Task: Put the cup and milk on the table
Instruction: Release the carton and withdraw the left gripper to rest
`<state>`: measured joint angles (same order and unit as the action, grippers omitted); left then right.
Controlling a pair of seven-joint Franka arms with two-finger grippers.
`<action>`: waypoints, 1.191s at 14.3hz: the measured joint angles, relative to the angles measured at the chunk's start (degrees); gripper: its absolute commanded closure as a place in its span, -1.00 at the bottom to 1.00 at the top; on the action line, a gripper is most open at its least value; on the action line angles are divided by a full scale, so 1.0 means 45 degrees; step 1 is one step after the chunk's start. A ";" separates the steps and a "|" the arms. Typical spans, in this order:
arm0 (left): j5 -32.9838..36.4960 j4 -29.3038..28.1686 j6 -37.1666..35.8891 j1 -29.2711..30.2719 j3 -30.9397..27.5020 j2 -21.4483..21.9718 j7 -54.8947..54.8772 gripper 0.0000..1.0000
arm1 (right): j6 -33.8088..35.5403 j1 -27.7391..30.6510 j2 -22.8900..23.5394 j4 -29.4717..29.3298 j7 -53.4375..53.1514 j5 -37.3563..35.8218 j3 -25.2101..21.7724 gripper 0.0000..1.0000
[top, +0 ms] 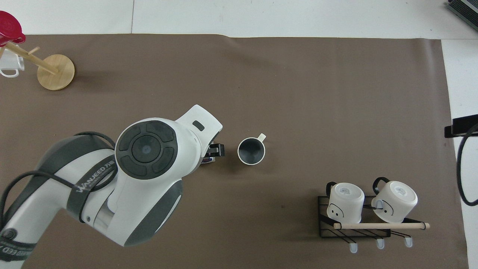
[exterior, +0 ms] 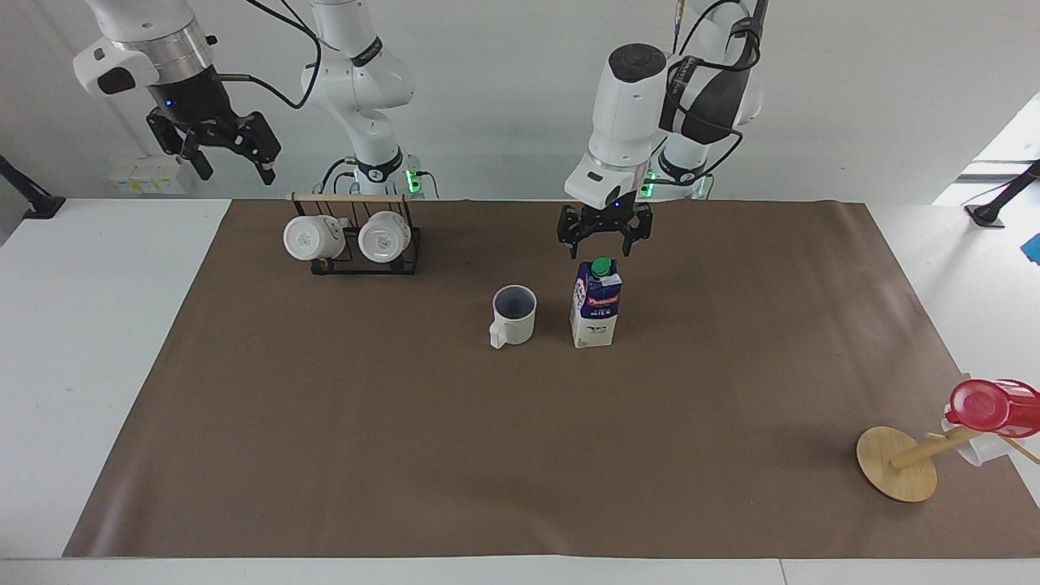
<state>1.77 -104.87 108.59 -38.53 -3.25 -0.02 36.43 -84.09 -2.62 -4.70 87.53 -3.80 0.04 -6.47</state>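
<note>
The large white worktop with its brown paper sheet carries the tall white and dark blue milk carton, upright just beside the small off-white ceramic cup. The left gripper hangs over the carton, fingers apart. The right gripper waits raised, fingers apart.

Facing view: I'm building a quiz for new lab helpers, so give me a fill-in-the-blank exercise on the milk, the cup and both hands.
1. The milk stands upright beside the ____.
2. The left hand, fingers open, hangs over the milk's ____ screw cap.
3. The cup holds ____.
4. The right hand waits raised near the rack holding ____ white mugs.

Missing words: cup; green; nothing; two
</note>
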 measured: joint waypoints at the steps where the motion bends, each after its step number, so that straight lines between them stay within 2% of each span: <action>1: 0.0002 0.0300 -0.0588 0.0080 -0.0114 0.0172 -0.0322 -1.00 | 0.0000 0.0001 0.0000 0.0003 0.0000 0.0000 -0.0004 -1.00; 4: 0.0005 0.1015 -0.2188 0.1078 -0.0280 0.0692 -0.2169 -1.00 | 0.0011 -0.0001 0.0000 0.0026 0.0001 -0.0001 -0.0005 -1.00; 9: 0.0006 0.1638 -0.3650 0.3368 -0.0407 0.1296 -0.5013 -1.00 | 0.0012 -0.0015 -0.0003 0.0062 0.0010 -0.0001 0.0058 -1.00; 13: 0.0006 0.1840 -0.4139 0.4644 -0.0426 0.1390 -0.6355 -1.00 | 0.0016 -0.0015 -0.0005 0.0160 0.0010 -0.0002 0.0060 -1.00; 17: 0.0005 0.2148 -0.4599 0.5231 -0.0423 0.1418 -0.7064 -1.00 | 0.0350 -0.0008 0.0043 0.0150 0.0010 -0.0008 0.0049 -1.00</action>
<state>1.80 -95.20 87.90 -14.99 -5.16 6.36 4.65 -82.51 -2.65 -4.50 88.20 -3.76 0.00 -6.25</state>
